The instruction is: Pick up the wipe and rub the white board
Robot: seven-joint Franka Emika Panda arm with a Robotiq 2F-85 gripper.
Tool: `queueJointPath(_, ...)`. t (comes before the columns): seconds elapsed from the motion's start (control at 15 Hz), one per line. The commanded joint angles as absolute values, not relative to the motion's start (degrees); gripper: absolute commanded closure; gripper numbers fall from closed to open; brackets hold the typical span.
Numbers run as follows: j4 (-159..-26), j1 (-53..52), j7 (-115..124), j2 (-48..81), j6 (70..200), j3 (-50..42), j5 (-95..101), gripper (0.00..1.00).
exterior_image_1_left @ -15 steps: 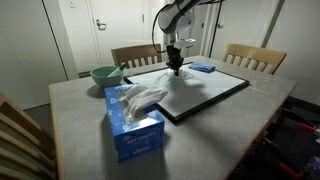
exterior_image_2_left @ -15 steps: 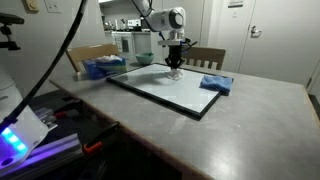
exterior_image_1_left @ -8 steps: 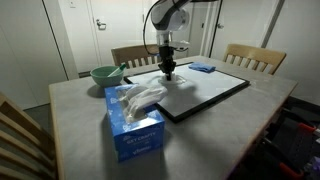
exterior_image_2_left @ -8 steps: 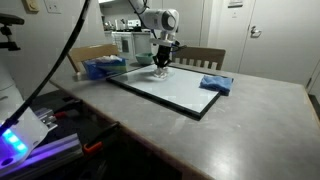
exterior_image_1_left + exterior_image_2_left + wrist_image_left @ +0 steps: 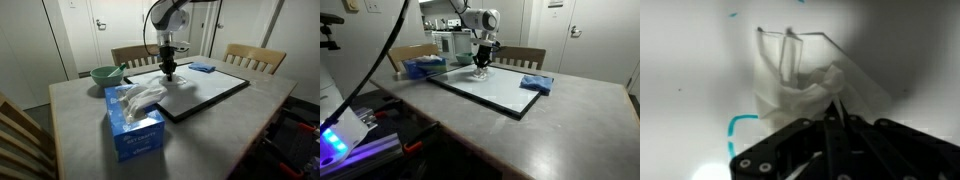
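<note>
Where the white board [image 5: 205, 92] lies flat on the table [image 5: 70, 120], the arm [image 5: 163, 18] bends over and points down at a tilt, its gripper [image 5: 169, 72] at the board's far part (the side toward the green bowl [image 5: 103, 75]) pinched together on the wipe [image 5: 800, 90], which presses against the board beside a blue pen mark [image 5: 738, 127]. The blue tissue box [image 5: 135, 132] near the front edge has white tissue [image 5: 140, 98] billowing from its top; the green bowl holds something slender with a green end, though exactly what it is cannot be made out.

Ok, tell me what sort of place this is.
Probably a home dining area. Wooden chairs stand around a grey table, a green bowl sits on the table, and what looks like a kitchen shows in the background of an exterior view.
</note>
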State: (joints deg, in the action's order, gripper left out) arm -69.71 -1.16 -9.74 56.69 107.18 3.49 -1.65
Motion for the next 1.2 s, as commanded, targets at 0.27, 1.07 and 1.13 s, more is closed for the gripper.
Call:
queueJointPath(0.27,-70.8,-0.1,-3.8,59.6,114.9,-1.1,0.4,1.00)
queueJointPath(1.07,-61.0,-1.2,-1.0,65.1,113.8,3.4,-3.6,1.00)
queueJointPath(1.13,-60.1,-1.4,-1.3,65.5,113.4,3.9,-3.8,1.00)
